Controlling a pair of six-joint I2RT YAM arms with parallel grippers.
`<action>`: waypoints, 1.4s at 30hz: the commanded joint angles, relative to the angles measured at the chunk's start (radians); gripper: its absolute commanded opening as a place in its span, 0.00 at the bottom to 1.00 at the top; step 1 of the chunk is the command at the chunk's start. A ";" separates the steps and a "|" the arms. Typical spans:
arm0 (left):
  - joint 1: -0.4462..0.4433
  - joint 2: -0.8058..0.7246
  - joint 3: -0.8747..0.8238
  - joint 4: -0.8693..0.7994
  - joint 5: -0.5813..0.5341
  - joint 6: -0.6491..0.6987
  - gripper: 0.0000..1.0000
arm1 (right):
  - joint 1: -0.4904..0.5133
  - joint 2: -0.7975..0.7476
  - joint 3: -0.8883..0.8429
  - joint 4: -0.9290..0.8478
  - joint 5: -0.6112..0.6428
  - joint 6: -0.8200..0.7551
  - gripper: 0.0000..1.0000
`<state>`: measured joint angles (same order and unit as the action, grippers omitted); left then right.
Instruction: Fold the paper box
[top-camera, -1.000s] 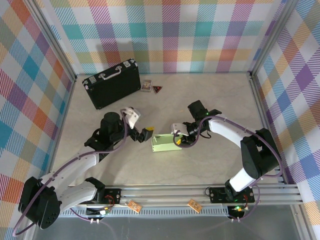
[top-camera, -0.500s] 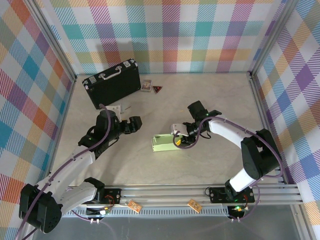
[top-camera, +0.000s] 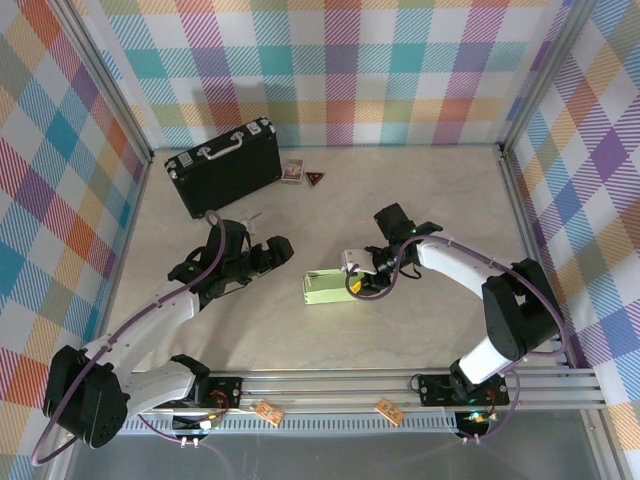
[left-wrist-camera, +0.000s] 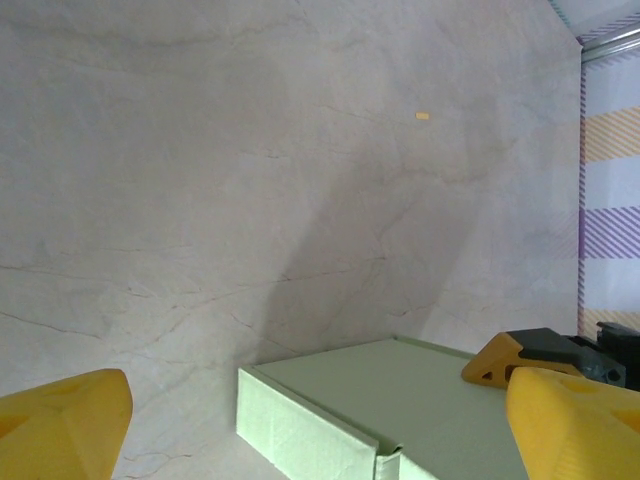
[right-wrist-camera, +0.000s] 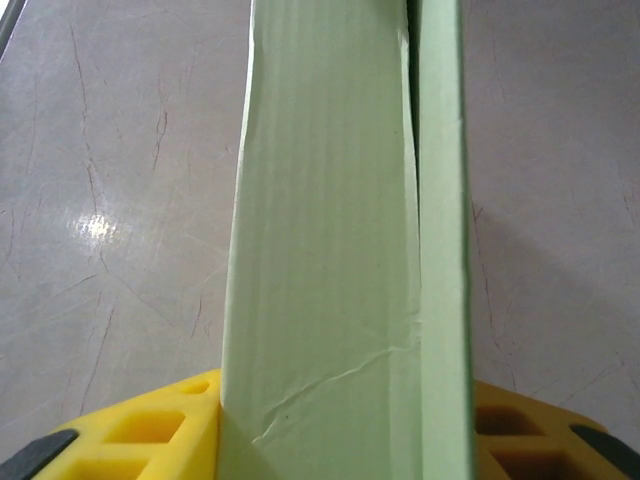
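Observation:
The paper box (top-camera: 328, 287) is a shallow pale green box lying in the middle of the table. My right gripper (top-camera: 357, 281) is partly open around its right end. In the right wrist view the box (right-wrist-camera: 340, 240) stands between the two yellow fingers (right-wrist-camera: 150, 435), which press on both sides of it. My left gripper (top-camera: 279, 251) hangs open a short way to the left of the box, apart from it. The left wrist view has the box's corner (left-wrist-camera: 330, 395) ahead of the wide-apart yellow fingers (left-wrist-camera: 65, 420), and a tip of the right gripper's finger (left-wrist-camera: 493, 362) lies on the box.
A black briefcase (top-camera: 222, 166) lies at the back left, with a small card (top-camera: 292, 171) and a dark triangular piece (top-camera: 315, 179) beside it. Plaid walls close the sides and back. A metal rail (top-camera: 400, 385) runs along the front edge.
My left gripper drew back from the box's left end toward the left, then came slightly back to the right. The right gripper and the box stayed put.

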<state>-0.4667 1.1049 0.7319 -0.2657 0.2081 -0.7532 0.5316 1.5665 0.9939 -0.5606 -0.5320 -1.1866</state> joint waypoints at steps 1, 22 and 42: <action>-0.017 0.037 0.010 0.058 0.054 -0.075 0.95 | 0.008 -0.025 -0.017 -0.009 -0.034 0.003 0.45; -0.141 0.185 0.032 0.229 0.057 -0.235 0.80 | 0.013 0.001 -0.002 -0.006 -0.027 0.021 0.49; -0.157 0.176 0.119 -0.048 -0.024 -0.089 0.84 | 0.014 0.003 -0.005 0.004 -0.014 0.039 0.54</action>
<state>-0.6197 1.2873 0.8070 -0.2188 0.1928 -0.9001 0.5381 1.5654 0.9909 -0.5598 -0.5278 -1.1587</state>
